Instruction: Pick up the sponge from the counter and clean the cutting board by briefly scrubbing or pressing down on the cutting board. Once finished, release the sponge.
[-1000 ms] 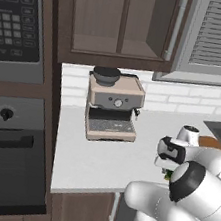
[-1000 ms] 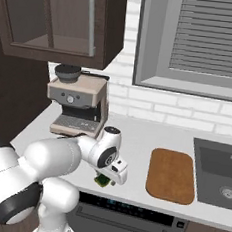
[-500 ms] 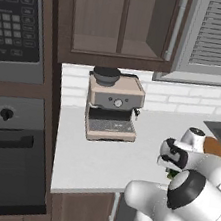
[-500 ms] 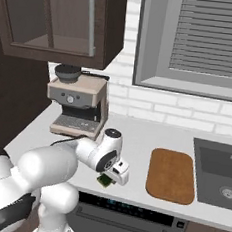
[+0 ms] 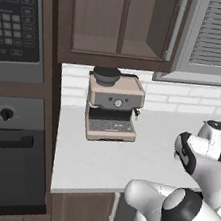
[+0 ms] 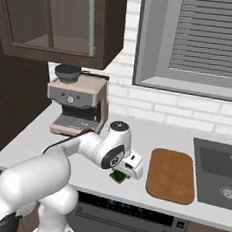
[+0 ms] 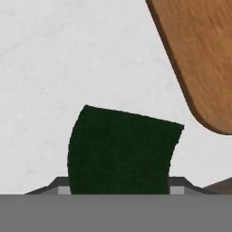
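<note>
The sponge (image 7: 120, 152) is a dark green block sitting between my fingertips (image 7: 179, 185), its upper part bent over to one side. My gripper (image 6: 118, 173) is shut on the sponge (image 6: 116, 177), low over the counter (image 6: 40, 136) near its front edge. I cannot tell whether the sponge still touches the pale stone (image 7: 68, 59). The reddish-brown cutting board (image 6: 171, 174) lies flat just to the right of my hand, a short gap away. One rounded corner of the cutting board (image 7: 204, 59) shows at the upper right of the hand view.
A beige coffee machine (image 5: 113, 105) stands at the back of the counter (image 5: 125, 155), also visible to the left of my arm (image 6: 77, 107). The dark sink basin (image 6: 218, 173) lies right of the board. Wall cabinets hang overhead.
The jaws have stayed closed on the sponge. My hand, with the sponge in it, has shifted a little to the right toward the cutting board.
</note>
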Tool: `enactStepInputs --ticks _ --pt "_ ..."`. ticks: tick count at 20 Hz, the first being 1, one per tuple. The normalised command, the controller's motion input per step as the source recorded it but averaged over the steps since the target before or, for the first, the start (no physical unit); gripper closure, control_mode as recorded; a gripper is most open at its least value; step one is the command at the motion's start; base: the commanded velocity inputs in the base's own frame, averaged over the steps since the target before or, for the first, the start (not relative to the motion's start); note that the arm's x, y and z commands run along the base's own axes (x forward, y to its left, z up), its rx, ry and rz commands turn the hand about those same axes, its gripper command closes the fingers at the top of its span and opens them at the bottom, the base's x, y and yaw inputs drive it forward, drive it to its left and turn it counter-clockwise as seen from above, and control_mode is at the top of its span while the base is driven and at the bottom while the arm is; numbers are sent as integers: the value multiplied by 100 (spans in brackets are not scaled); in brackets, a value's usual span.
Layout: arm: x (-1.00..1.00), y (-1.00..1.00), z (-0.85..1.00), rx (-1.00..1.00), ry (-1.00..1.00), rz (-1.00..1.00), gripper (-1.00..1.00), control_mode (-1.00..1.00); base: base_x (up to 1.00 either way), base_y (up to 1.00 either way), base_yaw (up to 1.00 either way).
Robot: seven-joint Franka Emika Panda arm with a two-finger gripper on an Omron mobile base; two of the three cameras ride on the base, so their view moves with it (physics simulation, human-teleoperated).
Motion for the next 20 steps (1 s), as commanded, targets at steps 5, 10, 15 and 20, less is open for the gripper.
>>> enactStepInputs --ticks 5,10,15,20 --pt "15 -91 2 10 2 12 100 -100 0 0 0" --pt "36 -64 0 12 9 1 100 -100 0 0 0" --pt "29 -55 5 13 1 0 100 -100 0 0 0" --pt "19 -25 -21 3 1 0 100 -100 0 0 0"
